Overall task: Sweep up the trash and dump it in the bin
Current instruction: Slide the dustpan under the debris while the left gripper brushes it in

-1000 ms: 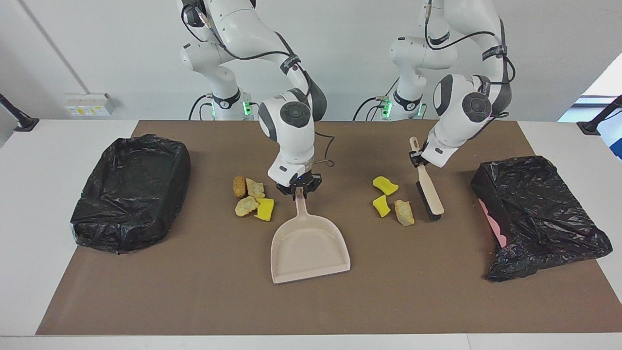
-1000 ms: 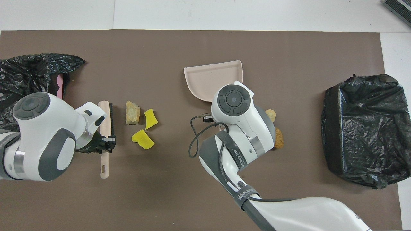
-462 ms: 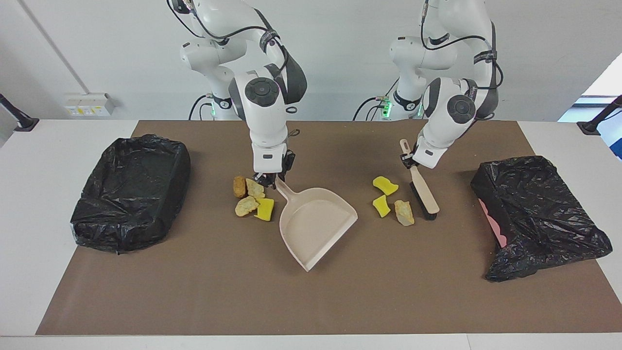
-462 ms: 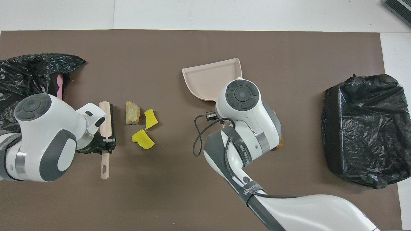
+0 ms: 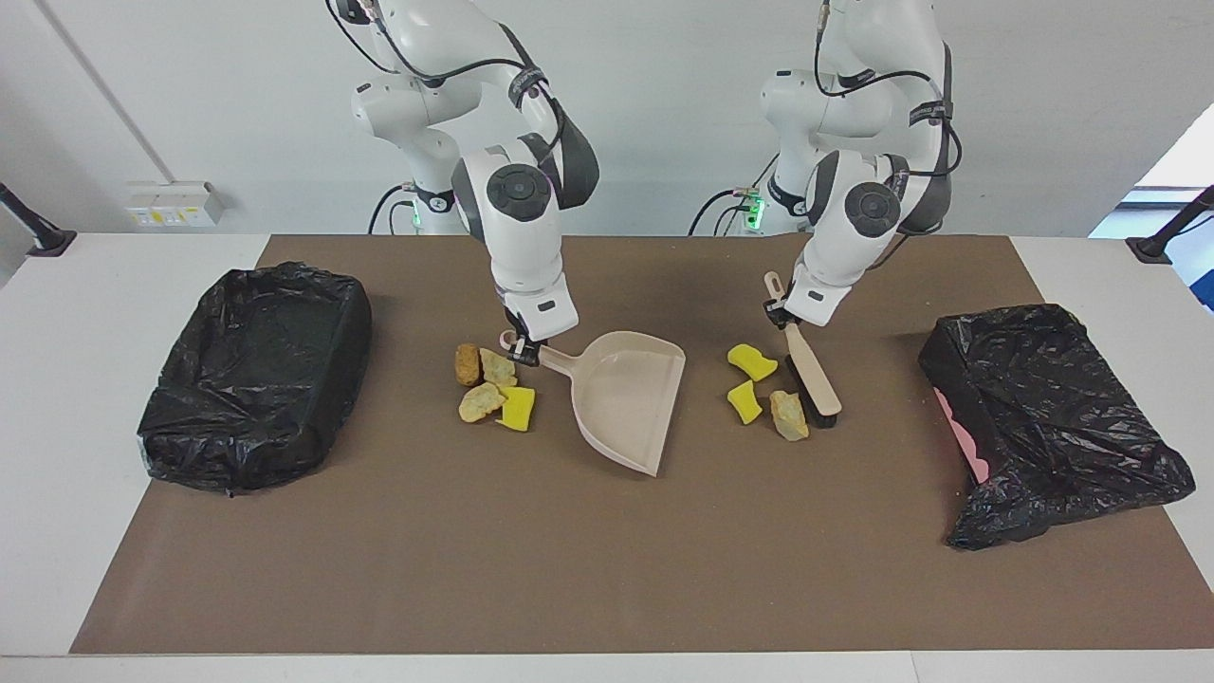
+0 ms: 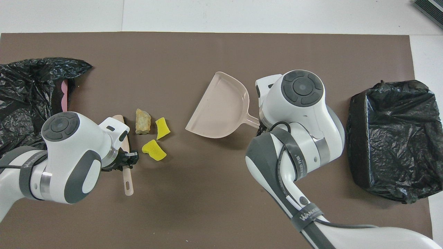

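Observation:
My right gripper (image 5: 524,353) is shut on the handle of the beige dustpan (image 5: 631,398), which is held above the mat with its open mouth toward the left arm's end. It also shows in the overhead view (image 6: 218,110). Several trash chunks (image 5: 493,387), tan and yellow, lie beside the handle toward the right arm's end. My left gripper (image 5: 780,313) is shut on the handle of a brush (image 5: 814,384), bristles down on the mat. Three trash chunks lie between brush and dustpan: a tan one (image 5: 789,415) close by the bristles and two yellow ones (image 5: 751,361).
A bin lined with a black bag (image 5: 256,379) stands at the right arm's end of the brown mat (image 5: 607,569). A crumpled black bag over something pink (image 5: 1043,417) lies at the left arm's end.
My right gripper has swung the dustpan round, so its mouth turned from pointing away from the robots to facing the left arm's end. My left gripper has brought the brush closer to the three chunks.

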{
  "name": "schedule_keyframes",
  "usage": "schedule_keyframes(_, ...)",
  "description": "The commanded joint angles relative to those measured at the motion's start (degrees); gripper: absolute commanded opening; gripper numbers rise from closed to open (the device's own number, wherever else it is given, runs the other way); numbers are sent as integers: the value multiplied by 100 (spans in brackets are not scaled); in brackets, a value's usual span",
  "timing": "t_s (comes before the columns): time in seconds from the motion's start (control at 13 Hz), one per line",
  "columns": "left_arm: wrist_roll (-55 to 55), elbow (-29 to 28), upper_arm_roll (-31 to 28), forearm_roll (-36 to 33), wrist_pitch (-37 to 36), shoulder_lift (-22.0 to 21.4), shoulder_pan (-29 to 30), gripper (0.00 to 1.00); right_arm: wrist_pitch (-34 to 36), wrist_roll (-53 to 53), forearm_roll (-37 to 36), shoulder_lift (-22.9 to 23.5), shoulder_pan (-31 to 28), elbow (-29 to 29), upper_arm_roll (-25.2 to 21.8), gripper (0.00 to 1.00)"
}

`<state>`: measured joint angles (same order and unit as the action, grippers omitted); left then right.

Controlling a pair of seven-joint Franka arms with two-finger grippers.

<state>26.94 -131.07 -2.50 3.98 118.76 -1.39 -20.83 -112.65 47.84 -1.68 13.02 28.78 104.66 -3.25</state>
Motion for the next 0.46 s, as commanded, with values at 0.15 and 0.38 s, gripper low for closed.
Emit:
schedule_keyframes(0.15, -101, -130, -66, -99, 200, -72, -106, 0, -582, -72, -201, -414, 365, 818, 26, 0)
schedule_keyframes(0.38, -363, -130, -58, -99, 191, -80, -245, 0, -635, -213, -402, -195, 532, 907, 26, 0)
